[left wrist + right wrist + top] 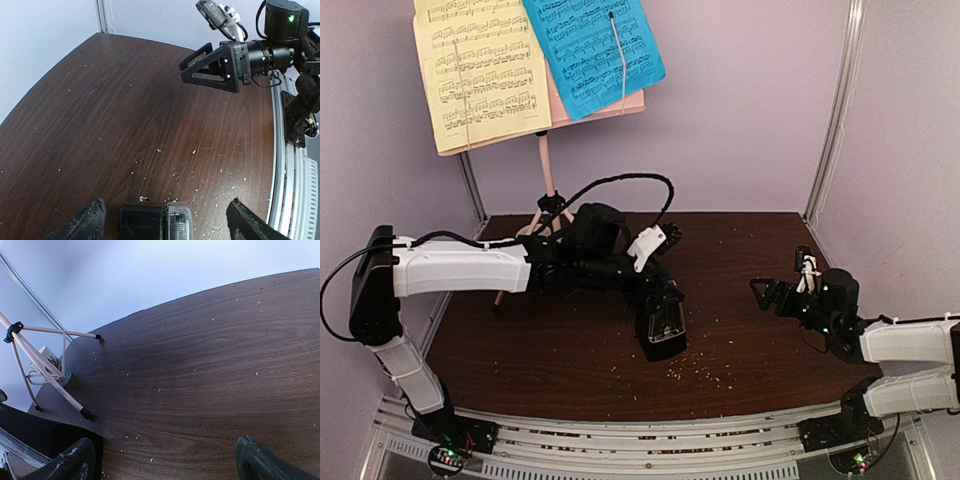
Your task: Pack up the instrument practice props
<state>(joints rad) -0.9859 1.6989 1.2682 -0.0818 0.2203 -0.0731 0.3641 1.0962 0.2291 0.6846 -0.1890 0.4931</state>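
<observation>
While the left end effector (165, 226) straddles the black metronome (144, 224) with jaws apart, the right end effector (167, 460) hovers, spread wide, over the counter's (740, 240) right side.

The top view looks down from above and behind the arm bases over the whole surface (740, 300). The left wrist view, low and close, faces the right gripper (183, 73). The right wrist view faces the music stand (55, 378). The top view shows both.
</observation>
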